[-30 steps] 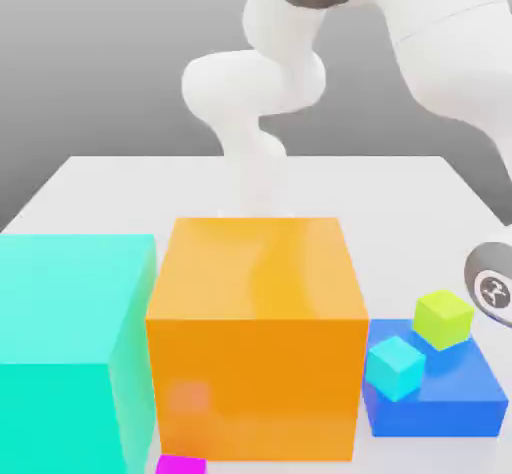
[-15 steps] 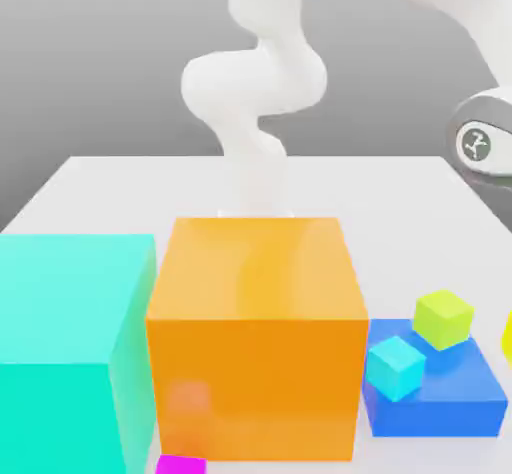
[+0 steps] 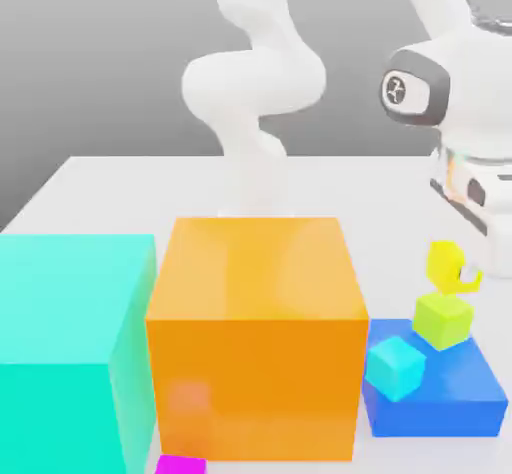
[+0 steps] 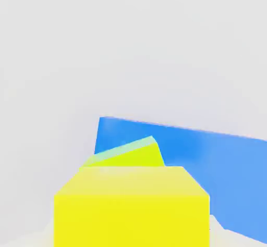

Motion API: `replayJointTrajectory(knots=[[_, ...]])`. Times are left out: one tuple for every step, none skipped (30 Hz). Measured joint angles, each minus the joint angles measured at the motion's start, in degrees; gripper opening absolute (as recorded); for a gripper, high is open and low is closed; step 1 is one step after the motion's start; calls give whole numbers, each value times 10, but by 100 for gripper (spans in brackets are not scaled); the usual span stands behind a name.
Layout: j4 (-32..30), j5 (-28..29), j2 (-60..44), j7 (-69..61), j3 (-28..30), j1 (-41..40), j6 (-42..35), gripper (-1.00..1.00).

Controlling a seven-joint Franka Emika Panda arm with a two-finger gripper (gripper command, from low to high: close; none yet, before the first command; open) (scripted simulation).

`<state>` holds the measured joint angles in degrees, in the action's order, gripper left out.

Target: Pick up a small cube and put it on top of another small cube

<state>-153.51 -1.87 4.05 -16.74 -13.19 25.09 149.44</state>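
Note:
The small bright yellow cube [image 3: 444, 265] sits tilted right over the lime small cube [image 3: 443, 319], at or just above its top face; whether they touch I cannot tell. The lime cube rests on a flat blue block [image 3: 455, 394] at the exterior view's right. My gripper [image 3: 466, 250] hangs directly above and beside the yellow cube, the white hand reaching down from the upper right. In the hand view the yellow cube [image 4: 132, 205] is very near, with the lime cube [image 4: 128, 156] just beyond it and the blue block [image 4: 208, 157] under both.
A cyan small cube [image 3: 395, 366] also stands on the blue block, close to the lime one. A big orange block [image 3: 256, 332] and a big teal block [image 3: 70, 352] stand at the front. A magenta piece [image 3: 180, 464] lies at the bottom edge.
The arm swung in from the right edge and rose over the blue block. The yellow cube, barely in view half a second ago, now sits over the lime cube.

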Motion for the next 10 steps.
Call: replayJointTrajectory(knots=[[0, 0, 0, 0, 0, 0, 0, 100], [0, 0, 0, 0, 0, 0, 0, 100], [0, 0, 0, 0, 0, 0, 0, 100], [0, 0, 0, 0, 0, 0, 0, 100], [-2, 4, -9, 3, 0, -1, 11, 100], [-1, 1, -3, 1, -1, 0, 5, 100], [1, -4, 10, -3, 0, 2, -11, 100], [5, -9, 28, -6, 3, 5, -31, 100], [9, -14, 47, -10, 5, 7, -54, 100], [13, -18, 67, -14, 7, 9, -78, 100]])
